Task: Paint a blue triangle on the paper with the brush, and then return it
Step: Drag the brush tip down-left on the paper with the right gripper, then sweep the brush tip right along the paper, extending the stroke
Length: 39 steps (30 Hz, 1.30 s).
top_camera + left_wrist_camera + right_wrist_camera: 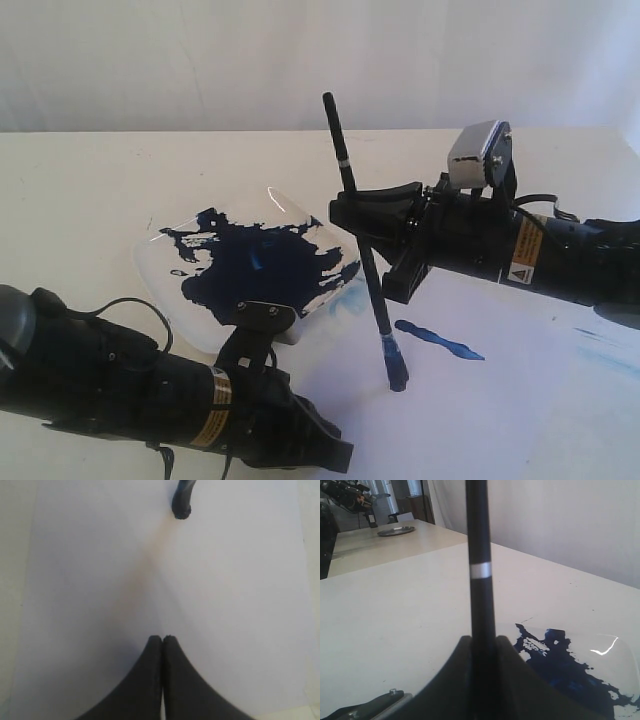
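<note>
My right gripper (368, 218) (483, 641) is shut on the black handle of the brush (358, 210) (480, 595), which stands nearly upright. The pale ring (480, 570) sits above the fingers. The blue-stained bristle tip (397, 372) (182, 502) touches the paper (500, 410) (100, 580). One short mid-blue stroke (438, 340) lies on the sheet beside the tip; no blue triangle shows. My left gripper (338, 456) (163, 638) is shut and holds nothing, resting low over the near side of the paper.
A clear plastic dish (160, 262) (620, 647) with a dark navy paint puddle (255, 262) lies left of the paper. A faint pale-blue smear (345, 300) marks the paper's corner. A second table with a metal plate (395, 530) stands far off.
</note>
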Each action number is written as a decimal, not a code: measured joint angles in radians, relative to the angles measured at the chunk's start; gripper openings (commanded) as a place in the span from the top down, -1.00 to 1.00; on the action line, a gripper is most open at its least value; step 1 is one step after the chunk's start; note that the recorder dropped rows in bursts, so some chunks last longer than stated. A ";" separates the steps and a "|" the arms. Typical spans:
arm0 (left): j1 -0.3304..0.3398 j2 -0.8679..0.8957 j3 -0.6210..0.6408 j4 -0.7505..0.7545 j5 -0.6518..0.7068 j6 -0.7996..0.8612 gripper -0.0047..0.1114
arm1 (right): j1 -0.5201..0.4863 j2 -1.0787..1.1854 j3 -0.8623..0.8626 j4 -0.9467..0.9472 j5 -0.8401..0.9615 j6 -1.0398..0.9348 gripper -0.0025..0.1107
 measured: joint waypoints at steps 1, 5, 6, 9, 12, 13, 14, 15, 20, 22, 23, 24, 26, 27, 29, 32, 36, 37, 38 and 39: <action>0.000 0.000 0.000 0.000 0.000 0.000 0.92 | 0.000 0.000 0.000 0.000 0.000 0.000 0.96; 0.000 0.000 0.000 0.000 0.000 0.000 0.92 | 0.000 0.000 0.000 0.000 0.013 0.000 0.96; 0.000 0.000 0.000 0.000 0.000 0.000 0.92 | 0.000 0.000 0.000 0.000 0.015 0.000 0.96; 0.000 0.000 0.000 0.000 0.000 0.000 0.92 | 0.000 0.000 0.000 0.000 0.019 0.000 0.96; 0.000 0.000 0.000 0.000 0.000 0.000 0.92 | 0.000 0.000 0.000 0.000 0.019 0.000 0.96; 0.000 0.000 0.000 0.000 0.000 0.000 0.92 | 0.000 0.000 0.000 0.000 0.019 0.000 0.96; 0.000 0.000 0.000 0.000 0.000 0.000 0.92 | 0.000 0.000 0.000 0.000 0.019 0.000 0.96; 0.000 0.000 0.000 0.000 0.000 0.000 0.92 | 0.000 0.000 0.000 0.000 0.024 0.000 0.96; 0.000 0.000 0.000 0.000 0.000 0.000 0.92 | 0.000 -0.033 0.000 0.000 0.095 0.000 0.96; 0.000 0.000 0.000 0.000 0.000 0.000 0.92 | 0.000 -0.043 0.000 0.000 0.115 0.004 0.96; 0.000 0.000 0.000 0.000 0.000 0.000 0.92 | 0.000 -0.050 0.000 0.000 0.127 0.004 0.96; 0.000 0.000 0.000 0.000 0.000 0.000 0.92 | 0.000 -0.053 0.000 0.000 0.135 0.006 0.96; 0.000 0.000 0.000 0.000 0.000 0.000 0.92 | 0.000 -0.056 0.000 0.000 0.148 0.006 0.96; 0.000 0.000 0.000 0.000 0.000 0.000 0.92 | 0.000 -0.056 0.000 0.000 0.150 0.006 0.96; 0.000 0.000 0.000 0.000 0.000 0.000 0.92 | 0.000 -0.056 0.000 0.000 0.159 0.006 0.96; 0.000 0.000 0.000 0.000 0.000 0.000 0.92 | 0.000 -0.056 0.000 0.000 0.182 0.006 0.96; 0.000 0.000 0.000 0.000 0.000 0.000 0.92 | 0.000 -0.056 0.000 0.000 0.195 0.006 0.96; 0.000 0.000 0.000 0.000 0.000 0.000 0.92 | 0.000 -0.056 0.000 0.000 0.196 0.006 0.96; 0.000 0.000 0.000 0.000 0.000 0.000 0.92 | 0.000 -0.058 0.000 0.000 0.198 0.006 0.96; 0.000 0.000 0.000 0.000 0.000 0.000 0.92 | -0.005 -0.058 0.000 0.000 0.198 0.006 0.96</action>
